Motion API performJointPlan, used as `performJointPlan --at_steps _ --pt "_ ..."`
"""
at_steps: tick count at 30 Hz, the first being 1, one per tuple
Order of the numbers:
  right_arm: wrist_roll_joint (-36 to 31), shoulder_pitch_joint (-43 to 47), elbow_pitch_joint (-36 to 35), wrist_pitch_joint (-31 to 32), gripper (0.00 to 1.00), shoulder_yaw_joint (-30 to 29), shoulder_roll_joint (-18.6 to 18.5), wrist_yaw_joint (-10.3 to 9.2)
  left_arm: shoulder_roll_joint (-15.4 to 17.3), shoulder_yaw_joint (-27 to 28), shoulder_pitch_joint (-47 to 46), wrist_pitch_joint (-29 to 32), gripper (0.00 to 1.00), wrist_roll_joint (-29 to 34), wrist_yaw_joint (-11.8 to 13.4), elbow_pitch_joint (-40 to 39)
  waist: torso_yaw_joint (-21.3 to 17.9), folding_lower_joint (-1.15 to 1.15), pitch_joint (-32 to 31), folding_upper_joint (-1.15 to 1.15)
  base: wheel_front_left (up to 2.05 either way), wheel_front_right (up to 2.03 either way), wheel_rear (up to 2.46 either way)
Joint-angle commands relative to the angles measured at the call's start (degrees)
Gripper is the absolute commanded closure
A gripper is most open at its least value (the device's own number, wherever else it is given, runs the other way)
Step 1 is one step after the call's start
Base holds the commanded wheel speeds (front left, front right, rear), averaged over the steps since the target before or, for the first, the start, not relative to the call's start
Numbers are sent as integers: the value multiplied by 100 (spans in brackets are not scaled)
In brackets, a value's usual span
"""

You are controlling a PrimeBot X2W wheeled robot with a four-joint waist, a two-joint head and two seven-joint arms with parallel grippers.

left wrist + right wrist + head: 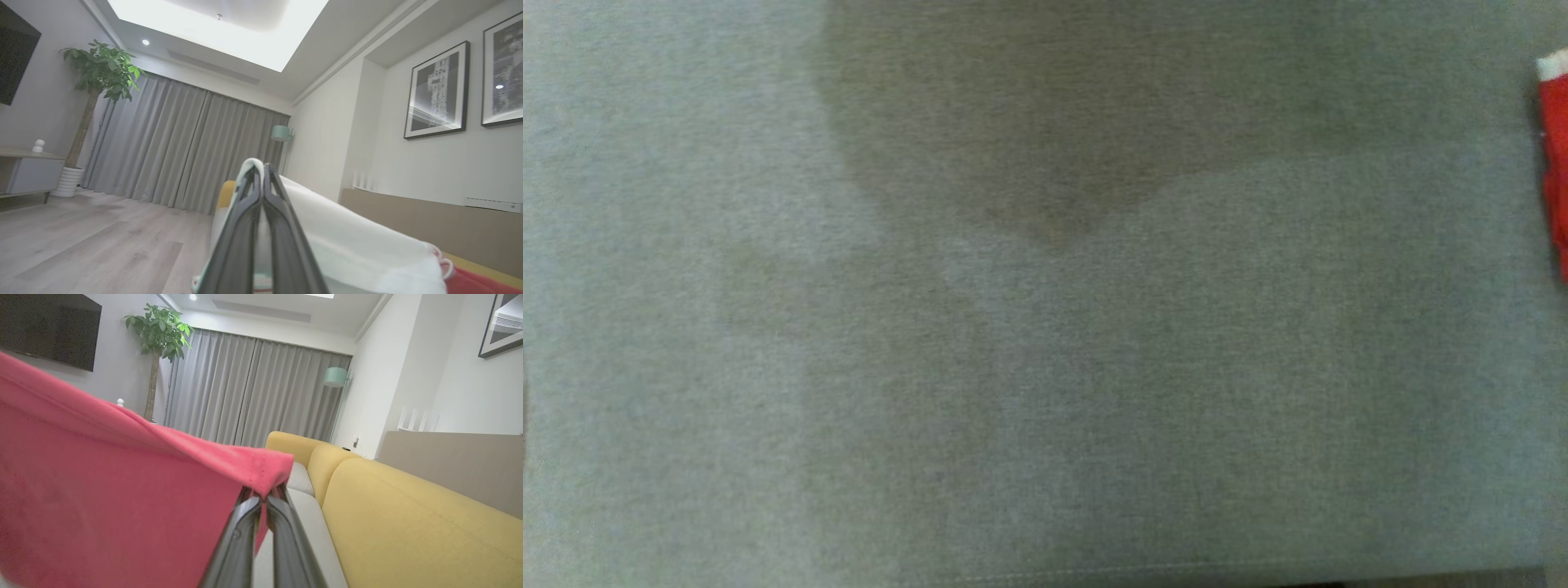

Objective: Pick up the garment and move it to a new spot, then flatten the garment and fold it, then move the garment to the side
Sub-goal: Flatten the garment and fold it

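The garment is red with a white part. A sliver of the garment (1556,163) shows at the right edge of the head view, over the grey seat cushion (1013,343). My left gripper (261,168) is shut on the garment's white cloth (359,245), which drapes off to the right of the fingers and is lifted in the air. My right gripper (264,497) is shut on a hemmed corner of the red cloth (122,490), which stretches away to the left, held up above the sofa.
A yellow sofa back (408,522) runs along the right, with grey seat cushions (300,477) below it. Across the wooden floor (90,241) stand a potted plant (102,73), grey curtains (184,143), a low cabinet (28,171) and a floor lamp (336,377).
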Motion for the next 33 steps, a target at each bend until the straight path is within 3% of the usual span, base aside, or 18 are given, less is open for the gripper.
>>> performJointPlan --at_steps 1,9,17,24,29,33 --pt "-76 -25 37 -136 100 29 101 -5 256 7 -99 -142 100 -15 -41 -36 94 -3 -61 0 0 0 0" --pt "157 957 1299 -669 100 496 15 -5 77 -1040 1150 -601 100 -330 -119 455 382 -3 -334 0 0 0 0" --pt "926 2295 2002 -314 100 1161 -190 -5 442 -1837 3265 -389 100 -1312 -121 92 457 -3 -919 0 0 0 0" --pt "1697 3097 1733 388 100 1932 -612 -5 1053 -2308 4674 123 100 -1692 -121 -560 397 -3 -1444 0 0 0 0" --pt "2506 3731 1110 1265 100 2632 -1091 -5 1410 -2495 5712 835 100 -2174 -119 -1201 322 -3 -1851 0 0 0 0" --pt "3159 4198 474 1836 100 3029 -1515 -5 1726 -2606 6368 1218 100 -2292 28 -1803 270 -3 -2140 0 0 0 0"
